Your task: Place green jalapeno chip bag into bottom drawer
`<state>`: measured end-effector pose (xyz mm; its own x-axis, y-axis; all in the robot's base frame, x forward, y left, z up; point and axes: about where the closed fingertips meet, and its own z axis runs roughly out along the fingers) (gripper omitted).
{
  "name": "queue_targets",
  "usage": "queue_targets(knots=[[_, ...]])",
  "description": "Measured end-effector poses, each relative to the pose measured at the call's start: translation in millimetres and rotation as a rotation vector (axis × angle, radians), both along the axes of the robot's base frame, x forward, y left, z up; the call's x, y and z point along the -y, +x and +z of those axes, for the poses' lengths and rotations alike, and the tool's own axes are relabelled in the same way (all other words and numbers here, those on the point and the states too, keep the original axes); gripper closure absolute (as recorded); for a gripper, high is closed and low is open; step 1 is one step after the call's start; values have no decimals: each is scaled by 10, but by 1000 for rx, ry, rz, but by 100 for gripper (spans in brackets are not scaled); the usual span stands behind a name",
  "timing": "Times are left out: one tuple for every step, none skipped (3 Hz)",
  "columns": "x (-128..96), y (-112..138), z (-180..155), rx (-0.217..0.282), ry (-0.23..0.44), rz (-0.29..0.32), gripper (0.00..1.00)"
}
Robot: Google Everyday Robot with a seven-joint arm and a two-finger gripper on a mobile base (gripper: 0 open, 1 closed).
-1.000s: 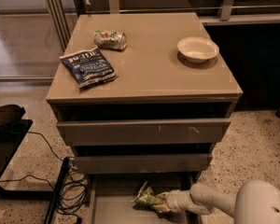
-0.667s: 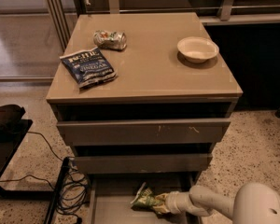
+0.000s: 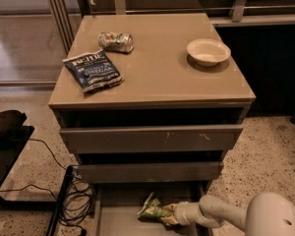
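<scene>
- The gripper [image 3: 171, 214] is low in the lower right of the view, at the end of a white arm [image 3: 221, 213] that reaches in from the right over the open bottom drawer [image 3: 119, 215].
- It is opening at the right end of the green chip bag [image 3: 153, 211].
- The bag sits inside the bottom drawer's outline, near its middle, with its free end pointing left and up; whether it touches the drawer floor cannot be told.
- The two drawers above, one with a scratched front [image 3: 137, 139] and one plain [image 3: 147, 172], are each pulled out slightly.
- On the cabinet top [image 3: 157, 73] lie a dark blue chip bag [image 3: 93, 71] at the left, a crushed can [image 3: 116, 41] just behind it, and a white bowl [image 3: 208, 51] at the right.
- Black cables [image 3: 76, 203] lie on the speckled floor left of the cabinet.
</scene>
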<state>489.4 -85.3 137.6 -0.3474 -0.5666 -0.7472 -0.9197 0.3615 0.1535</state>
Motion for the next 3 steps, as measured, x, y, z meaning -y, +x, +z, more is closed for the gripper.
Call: queue_targets(knots=[[0,0,0,0,0,0,35],[-1,0,0,0,0,0,12],[-1,0,0,0,0,0,0]])
